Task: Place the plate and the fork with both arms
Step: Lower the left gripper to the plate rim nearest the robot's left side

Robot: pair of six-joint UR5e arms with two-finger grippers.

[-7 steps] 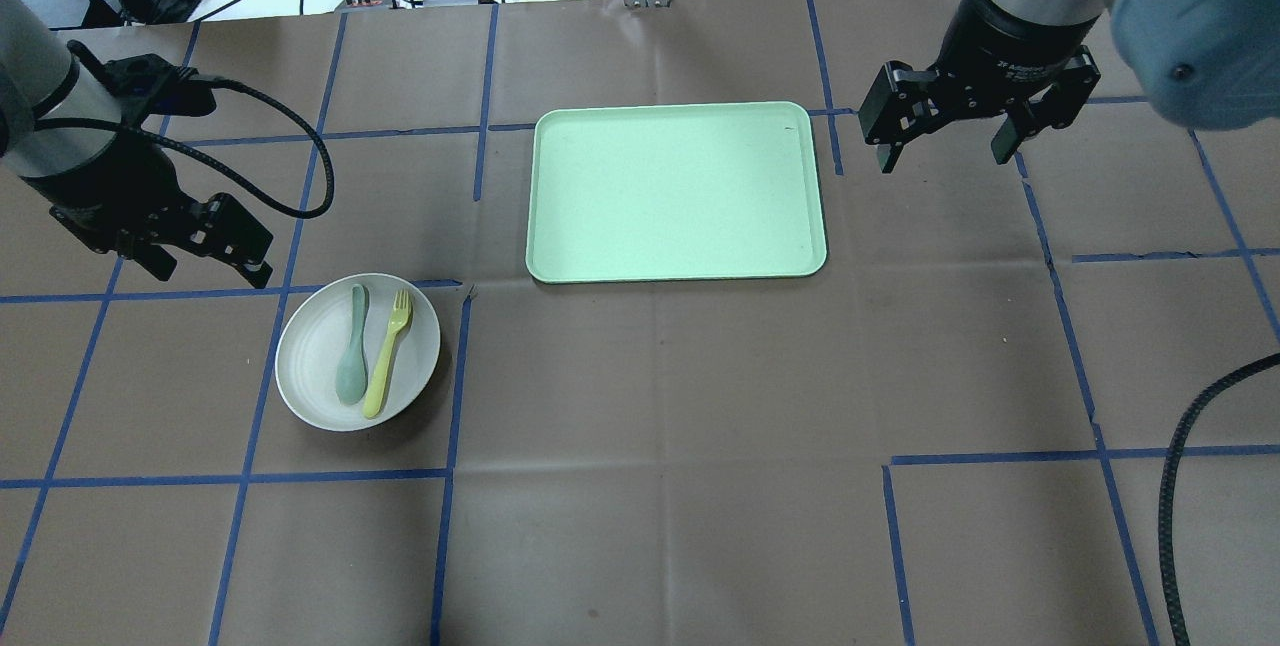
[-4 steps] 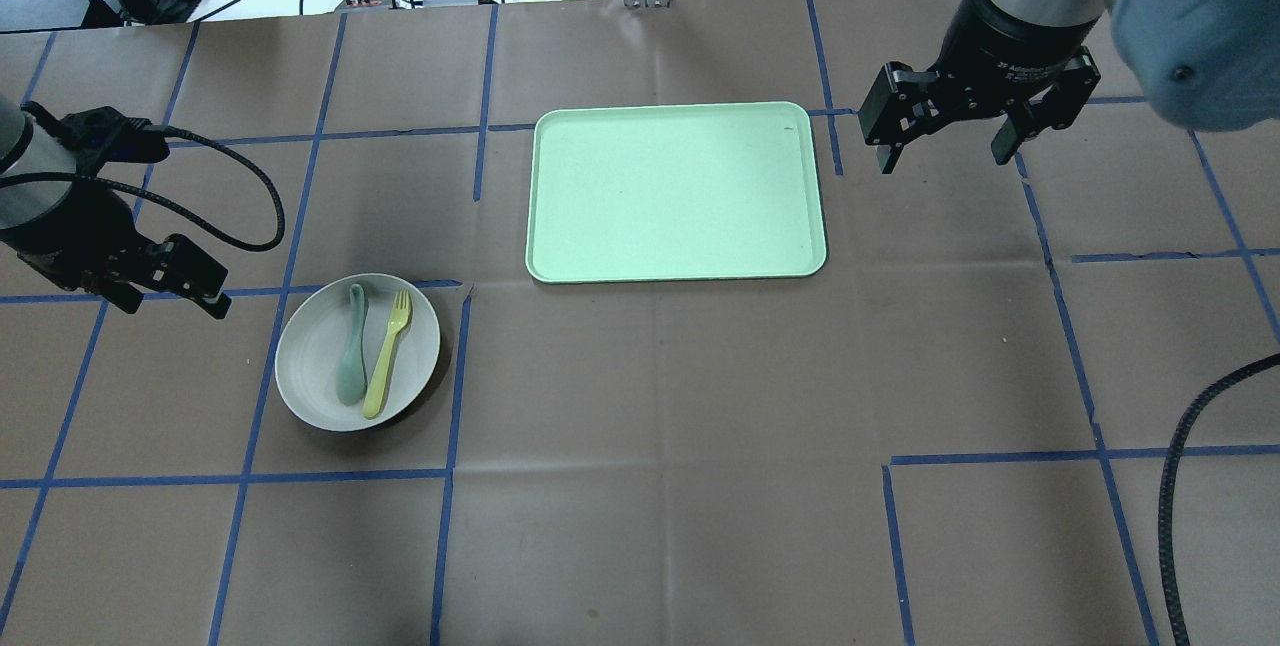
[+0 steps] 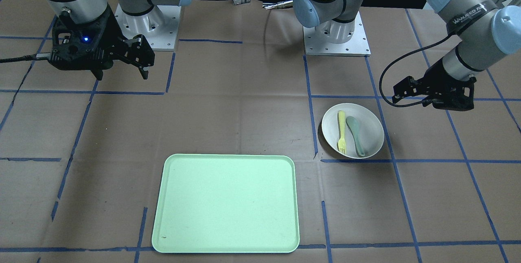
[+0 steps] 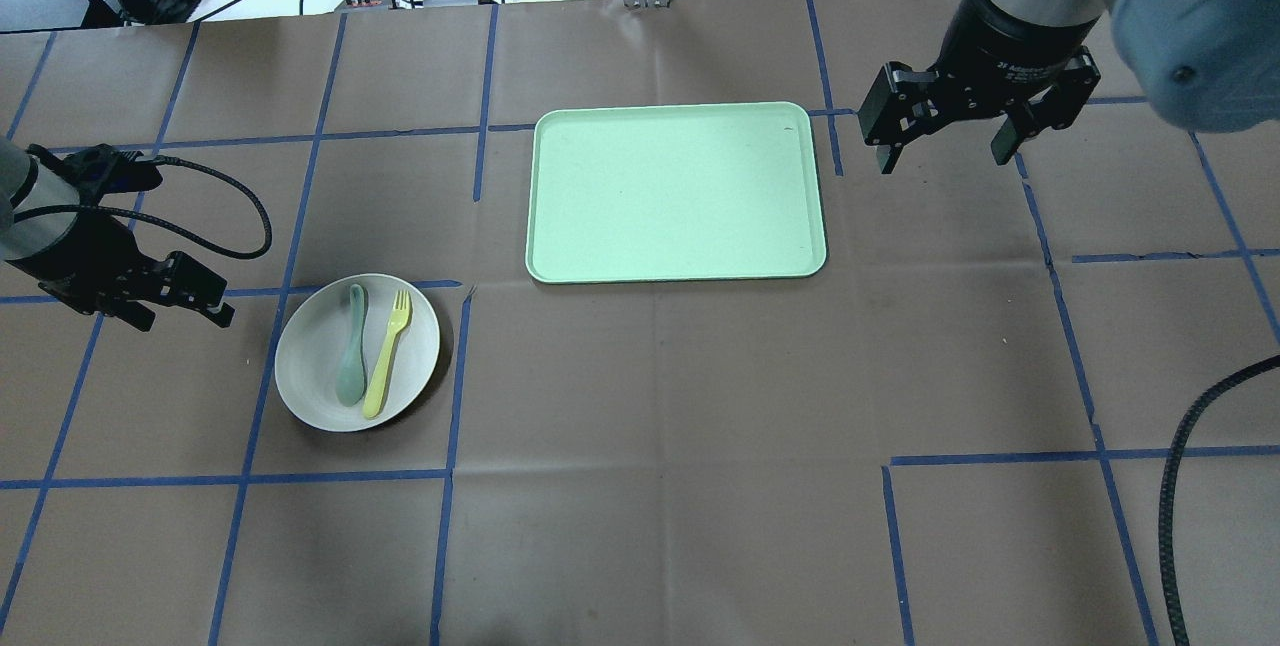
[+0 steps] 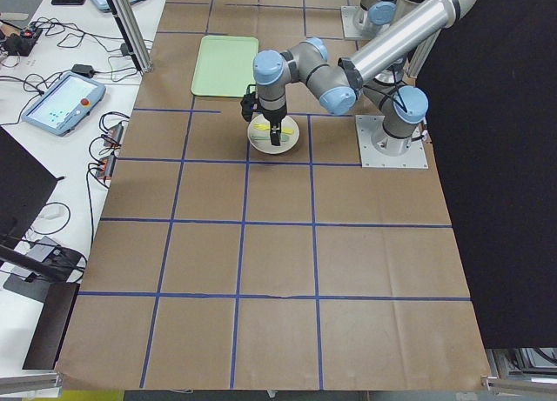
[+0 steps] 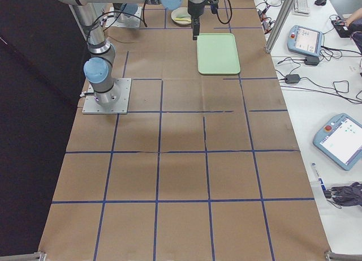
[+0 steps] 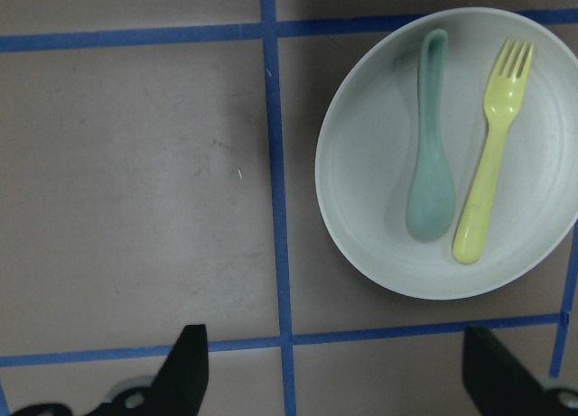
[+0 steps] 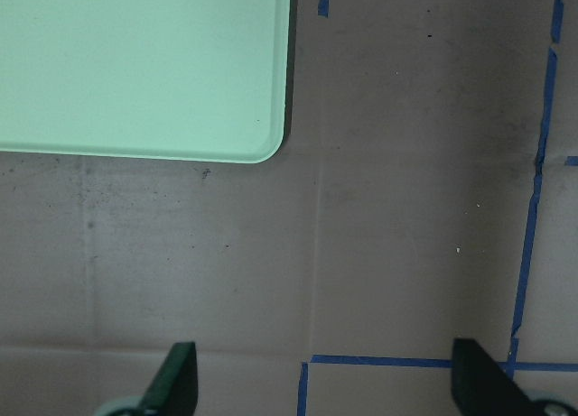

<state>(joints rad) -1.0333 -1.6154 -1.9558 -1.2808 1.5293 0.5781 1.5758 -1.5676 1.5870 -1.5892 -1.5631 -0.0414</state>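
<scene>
Brown paper-covered table [image 4: 640, 376] bears the plate [image 4: 310, 371], fork [image 4: 388, 353] and spoon [image 4: 352, 346] lying in it, apart from the tray [image 4: 676, 191]; left gripper [image 4: 180, 319] hangs near the plate, jaws spread wide; right gripper [image 4: 944, 162] beside the tray, jaws spread too.

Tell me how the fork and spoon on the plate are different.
The fork is pale yellow; the spoon is grey-green. The fork ends in tines; the spoon in a rounded bowl. The fork's tines and the spoon's bowl point opposite ways. Both lie side by side in the plate.
</scene>
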